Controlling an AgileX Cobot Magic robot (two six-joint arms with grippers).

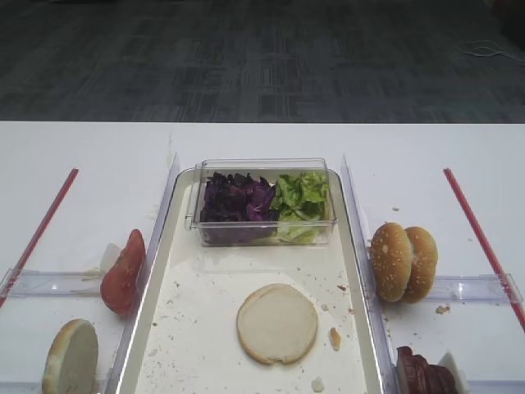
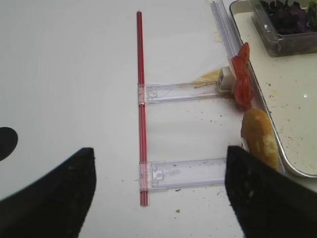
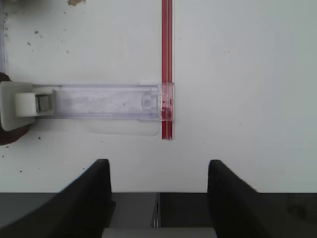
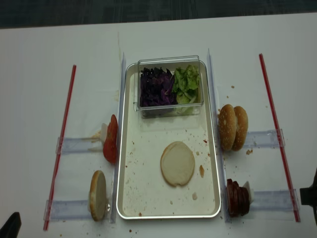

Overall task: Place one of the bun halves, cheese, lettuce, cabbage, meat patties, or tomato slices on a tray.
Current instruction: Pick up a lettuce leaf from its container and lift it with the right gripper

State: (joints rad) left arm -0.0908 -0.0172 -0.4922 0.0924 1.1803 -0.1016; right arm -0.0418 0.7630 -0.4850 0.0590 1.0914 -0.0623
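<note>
A flat pale bun half (image 1: 277, 322) (image 4: 177, 163) lies on the white tray (image 1: 205, 287) (image 4: 143, 178). Cabbage (image 1: 234, 201) and lettuce (image 1: 301, 197) fill the clear tub at the tray's far end. Two sesame bun halves (image 1: 402, 263) stand on edge to the right of the tray, with meat patties (image 1: 422, 373) nearer. On the tray's left are tomato slices (image 1: 123, 271) (image 2: 242, 74) and another bun half (image 1: 70, 357) (image 2: 260, 139). Cheese is out of view. My right gripper (image 3: 158, 166) and left gripper (image 2: 159, 151) are both open over bare table, holding nothing.
The clear tub (image 1: 262, 167) sits inside the tray. A red strip (image 3: 167, 69) (image 2: 141, 99) and clear plastic brackets (image 3: 104, 101) (image 2: 188, 173) lie on the table on each side of the tray. Crumbs dot the tray.
</note>
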